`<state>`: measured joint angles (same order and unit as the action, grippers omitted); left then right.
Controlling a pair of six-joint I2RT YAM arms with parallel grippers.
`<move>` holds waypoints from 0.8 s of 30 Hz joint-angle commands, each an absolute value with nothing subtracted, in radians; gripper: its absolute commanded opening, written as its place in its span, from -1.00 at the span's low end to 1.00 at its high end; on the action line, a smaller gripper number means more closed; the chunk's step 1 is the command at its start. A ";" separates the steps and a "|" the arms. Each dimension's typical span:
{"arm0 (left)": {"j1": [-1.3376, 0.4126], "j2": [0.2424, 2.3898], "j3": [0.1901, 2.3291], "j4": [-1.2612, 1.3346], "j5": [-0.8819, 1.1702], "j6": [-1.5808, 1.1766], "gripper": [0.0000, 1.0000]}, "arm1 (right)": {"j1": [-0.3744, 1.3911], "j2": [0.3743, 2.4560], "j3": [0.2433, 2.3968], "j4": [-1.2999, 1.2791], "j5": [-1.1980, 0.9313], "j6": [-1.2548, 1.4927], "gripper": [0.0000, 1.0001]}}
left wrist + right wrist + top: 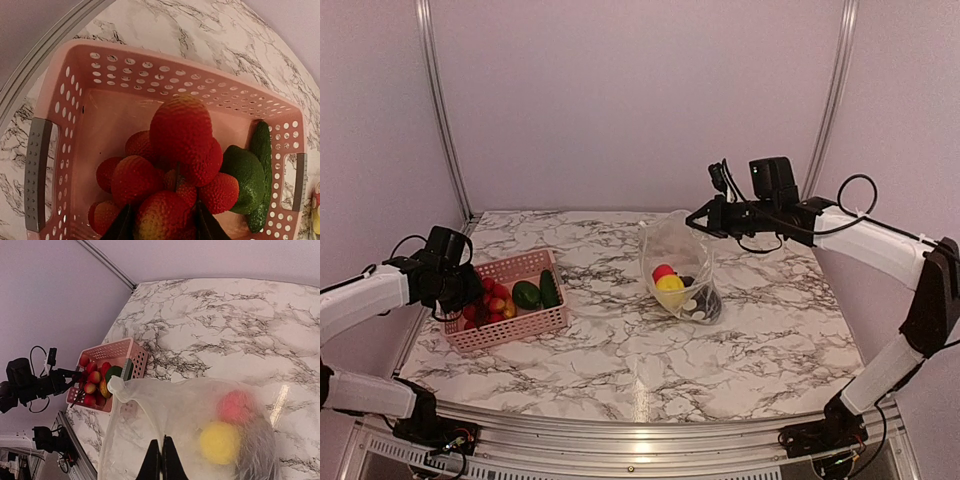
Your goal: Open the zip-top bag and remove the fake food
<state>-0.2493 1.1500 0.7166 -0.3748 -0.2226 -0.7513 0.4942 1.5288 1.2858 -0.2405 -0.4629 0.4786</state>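
Right claw [160, 444] pinching zip-top bag [165, 407]; left claw [162, 220] over fake food [182, 135], tips either side of a red fruit, grip unclear.

- A robot lab: a closed test cell built round one counter [620, 360].
- Plain lilac walls [640, 90] close it in along the far, left and right edges.
- Bare aluminium posts [438, 110] rise at the far corners; an aluminium rail [640, 448] runs along the near edge.
- Two white arms [360, 295] are mounted at the near corners, with loose black cables [860, 190] looping off them.
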 commanded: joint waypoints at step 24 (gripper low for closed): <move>-0.276 1.180 0.884 -0.350 -0.056 -0.594 0.34 | 0.518 1.618 1.267 -0.116 -0.557 0.520 -1.00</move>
<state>-0.2516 1.2358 0.8024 -0.3637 -0.1520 -0.6506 0.5072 1.6005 1.2266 -0.1482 -0.5365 0.5018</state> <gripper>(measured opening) 0.614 0.005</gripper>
